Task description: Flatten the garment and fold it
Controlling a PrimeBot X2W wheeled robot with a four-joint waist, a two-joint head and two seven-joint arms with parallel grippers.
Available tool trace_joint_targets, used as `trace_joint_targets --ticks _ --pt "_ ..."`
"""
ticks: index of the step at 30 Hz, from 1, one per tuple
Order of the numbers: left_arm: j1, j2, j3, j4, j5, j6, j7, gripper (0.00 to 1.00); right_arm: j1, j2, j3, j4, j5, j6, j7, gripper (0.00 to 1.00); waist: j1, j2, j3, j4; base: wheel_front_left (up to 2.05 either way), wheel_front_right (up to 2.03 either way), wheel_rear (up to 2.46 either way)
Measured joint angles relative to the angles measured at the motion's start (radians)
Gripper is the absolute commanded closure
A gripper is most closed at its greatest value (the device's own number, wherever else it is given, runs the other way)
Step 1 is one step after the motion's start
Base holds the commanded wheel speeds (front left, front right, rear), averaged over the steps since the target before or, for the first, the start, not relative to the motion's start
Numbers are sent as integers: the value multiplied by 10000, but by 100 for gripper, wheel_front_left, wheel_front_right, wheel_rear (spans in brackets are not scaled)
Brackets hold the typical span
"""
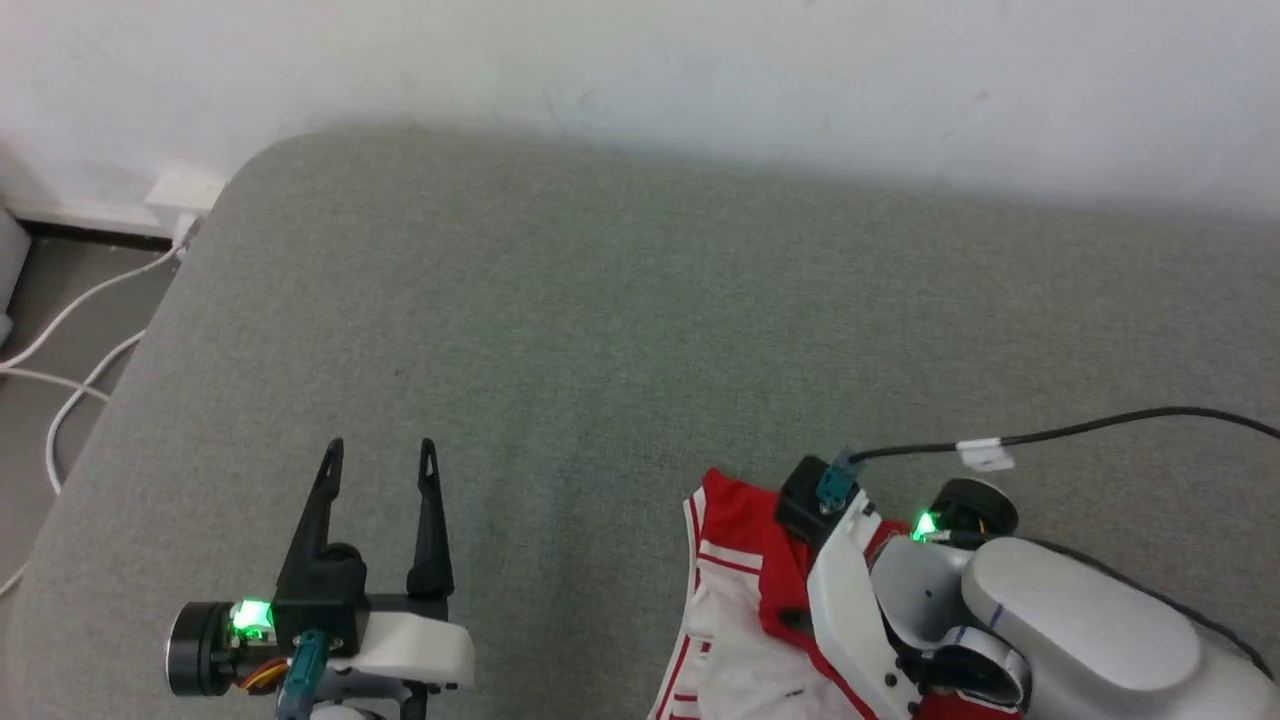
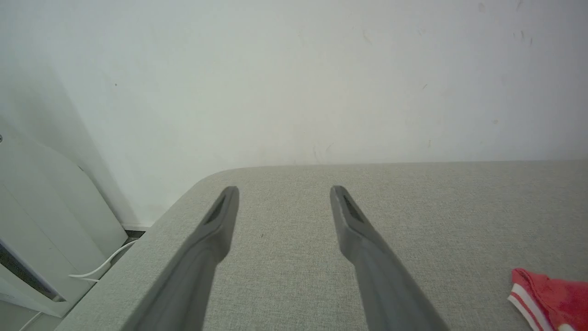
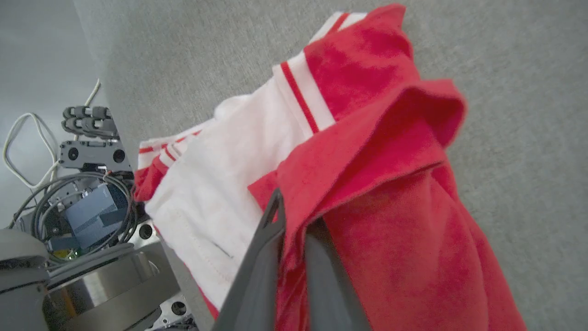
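Two tools: our right tool [image 3: 294,225] pinches the red jersey [image 1: 735,520]; left of it our left tool [image 1: 380,450] gapes; black cable [image 1: 1100,426] beyond.

A grey fabric-covered bench [image 1: 600,330] with a rounded far-left corner stands against a white wall [image 1: 640,70]. Left of it, white cables [image 1: 75,310] trail over the floor [image 1: 30,440] from a white wall socket [image 1: 185,190].

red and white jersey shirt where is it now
In the head view's lower right, the red-and-white jersey shirt lies bunched on the grey fabric surface, a fold pinched in the right end effector.
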Motion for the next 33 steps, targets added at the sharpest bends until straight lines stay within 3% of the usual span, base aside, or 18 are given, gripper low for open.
trace_joint_targets --ticks 5,6,7,8,14,19,26,33 --pt "-108 -71 -15 59 0 0 0 0 -321 265 1076 1127 35 17 -564 100 -1 0 181 190 0 0 0" --pt "-107 -73 0 88 0 0 0 0 -358 307 1210 1244 127 17 -708 88 0 0 189 198 0 0 0" --pt "-107 -71 29 113 0 0 0 0 -409 324 1302 1356 213 19 -874 62 0 0 183 190 0 0 0" --pt "-104 -73 52 130 0 0 -2 0 -458 334 1383 1421 251 29 -1093 0 0 0 165 175 0 0 0" --pt "87 -36 190 282 -2 -4 0 0 -523 142 1434 1371 128 15 -3377 0 0 0 -164 -74 0 0 0" --pt "409 54 399 276 -8 0 0 0 -541 -426 215 865 -245 15 -5601 0 -2 0 -526 -466 0 0 0" --pt "728 69 617 165 -21 2 -2 0 107 -740 -2974 934 -1732 13 -8159 0 -2 0 -929 -1129 0 0 0" --pt "958 38 813 -132 -61 0 -2 0 1948 267 -6893 934 -3894 2 -8991 0 -2 0 -1208 -1656 0 0 0"
